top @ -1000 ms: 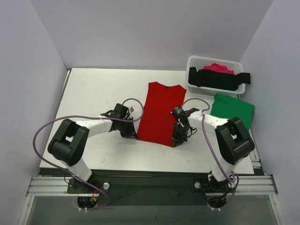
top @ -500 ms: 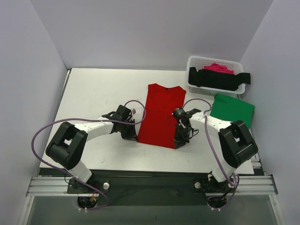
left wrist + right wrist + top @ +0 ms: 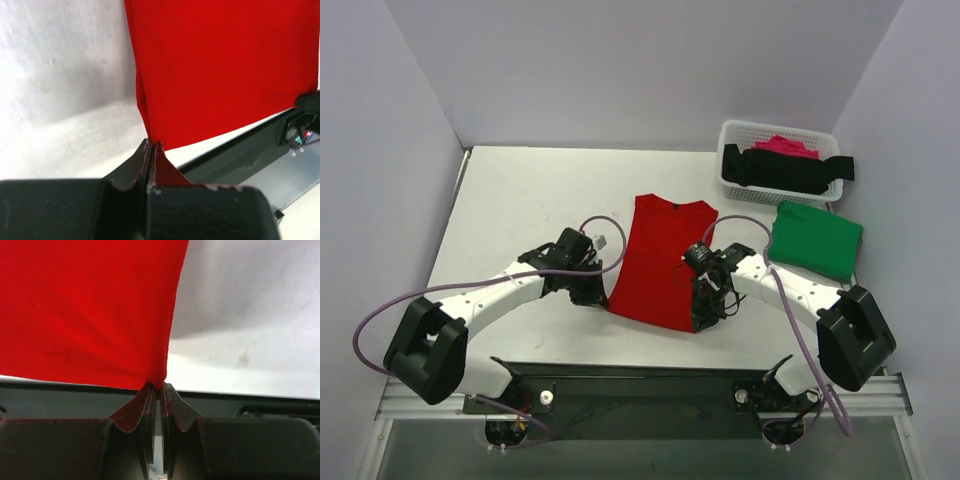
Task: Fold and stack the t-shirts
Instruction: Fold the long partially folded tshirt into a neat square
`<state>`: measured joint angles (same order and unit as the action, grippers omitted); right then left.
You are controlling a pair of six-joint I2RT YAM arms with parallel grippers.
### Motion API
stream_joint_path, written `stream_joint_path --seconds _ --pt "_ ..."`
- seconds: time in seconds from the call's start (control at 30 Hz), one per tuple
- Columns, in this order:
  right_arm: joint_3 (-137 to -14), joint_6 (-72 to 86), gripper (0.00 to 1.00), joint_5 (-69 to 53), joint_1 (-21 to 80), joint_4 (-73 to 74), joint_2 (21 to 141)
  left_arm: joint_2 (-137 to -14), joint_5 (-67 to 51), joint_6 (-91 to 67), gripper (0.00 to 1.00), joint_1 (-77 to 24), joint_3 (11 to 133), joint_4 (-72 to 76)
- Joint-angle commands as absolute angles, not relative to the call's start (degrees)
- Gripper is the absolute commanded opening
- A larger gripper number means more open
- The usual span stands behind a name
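A large red t-shirt [image 3: 660, 260], folded into a long strip, lies at the middle of the white table with its collar at the far end. My left gripper [image 3: 603, 298] is shut on its near left corner [image 3: 151, 136]. My right gripper [image 3: 698, 318] is shut on its near right corner [image 3: 159, 381]. In both wrist views the red cloth [image 3: 220, 65] [image 3: 85, 305] stretches away from the pinched fingertips, and its hem stops short of the table's near edge. A folded green t-shirt [image 3: 815, 238] lies at the right. Black [image 3: 785, 170] and pink [image 3: 785, 145] t-shirts sit in the basket.
The white lattice basket [image 3: 730, 130] stands at the back right, the black shirt draped over its right rim. The dark rail [image 3: 620, 375] runs just below the table's near edge, close under both grippers. Purple cables loop from each arm.
Both grippers have drawn back toward the near edge, dragging the red t-shirt with them. Its hem is now close to the table's front edge. Both grips have held.
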<state>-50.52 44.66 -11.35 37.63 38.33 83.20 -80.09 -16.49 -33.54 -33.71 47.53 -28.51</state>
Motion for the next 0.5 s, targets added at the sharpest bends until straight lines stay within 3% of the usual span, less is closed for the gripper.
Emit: stream_joint_path --seconds 0.0,0.47 --pt "-50.01 47.54 0.0 -8.97 40.86 48.33 78.15 -74.29 -16.0 -32.34 0.0 -34.45 47.02 -36.73" --pt "-54.75 60.28 0.0 -8.62 53.61 60.2 67.15 -56.79 -18.81 -36.56 0.0 -36.74 51.06 -57.38"
